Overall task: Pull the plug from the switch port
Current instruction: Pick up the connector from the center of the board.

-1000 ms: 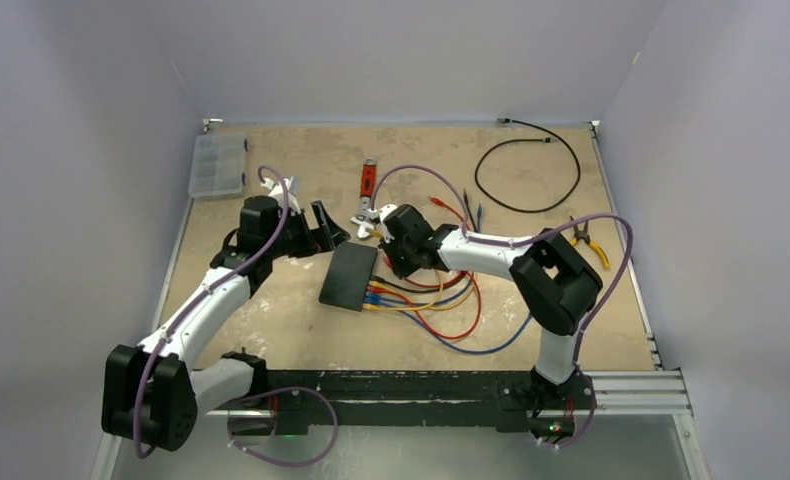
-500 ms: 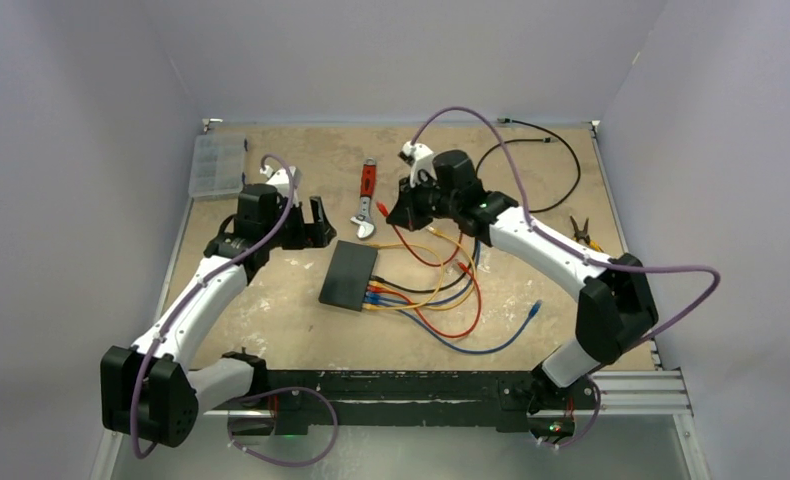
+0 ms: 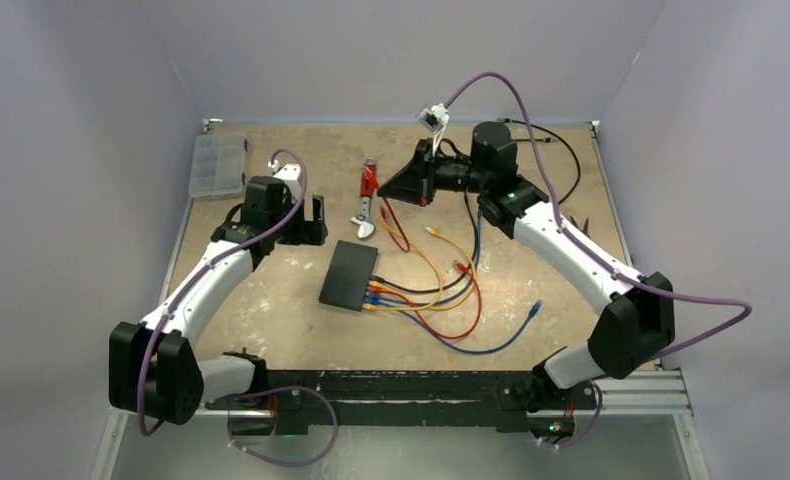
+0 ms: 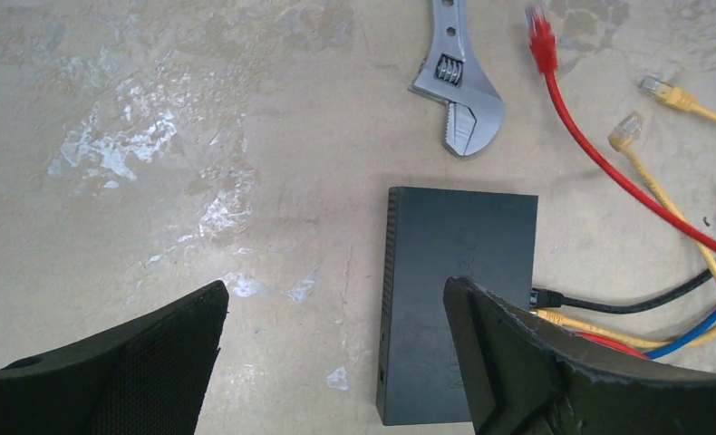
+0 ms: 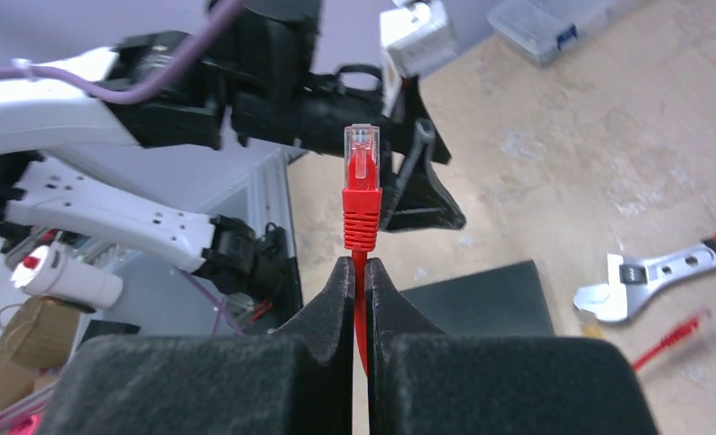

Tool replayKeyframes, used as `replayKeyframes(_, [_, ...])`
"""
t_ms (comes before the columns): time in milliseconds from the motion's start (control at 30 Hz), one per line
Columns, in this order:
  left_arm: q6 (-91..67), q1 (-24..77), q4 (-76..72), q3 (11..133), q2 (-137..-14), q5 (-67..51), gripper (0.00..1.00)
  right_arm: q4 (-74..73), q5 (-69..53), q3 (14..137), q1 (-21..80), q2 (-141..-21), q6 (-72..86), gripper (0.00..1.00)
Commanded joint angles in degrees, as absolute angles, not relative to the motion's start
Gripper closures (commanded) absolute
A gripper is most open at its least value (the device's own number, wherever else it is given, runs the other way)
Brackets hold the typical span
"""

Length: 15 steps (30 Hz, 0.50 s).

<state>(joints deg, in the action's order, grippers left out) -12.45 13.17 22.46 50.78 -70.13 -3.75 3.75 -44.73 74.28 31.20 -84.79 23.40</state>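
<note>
From above, one switch (image 3: 349, 276) is being seen mid-table, ports at 4 o'clock, the right gripper (image 3: 418, 180) at its 1 o'clock. By the left wrist, the left gripper (image 4: 333, 294) is being shown with jaws apart over the switch, one wrench (image 4: 459, 100) at 12 o'clock. By the right wrist, jaws are being shown clamped on one red cable (image 5: 361, 261), its plug (image 5: 361, 195) free.

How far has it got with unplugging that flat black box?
Looks nearly done. The red plug is out of the flat black switch box, pinched clear of it by the right arm's fingers. The left arm's fingers hover open near the box. Probably left: setting the cable down. Other cables sit plugged in.
</note>
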Motion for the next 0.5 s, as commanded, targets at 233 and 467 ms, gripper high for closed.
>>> replayKeyframes(233, [-11.4, 12.8, 22.9, 50.5, -70.7, -0.2, 0.11, 22.6, -59.4, 78.8, 29.0, -80.6, 36.7, 1.00])
replayKeyframes(467, [-11.3, 12.8, 23.1, 50.5, -70.6, 1.6, 0.11, 32.0, -63.3, 79.4, 28.2, -80.5, 43.4, 1.00])
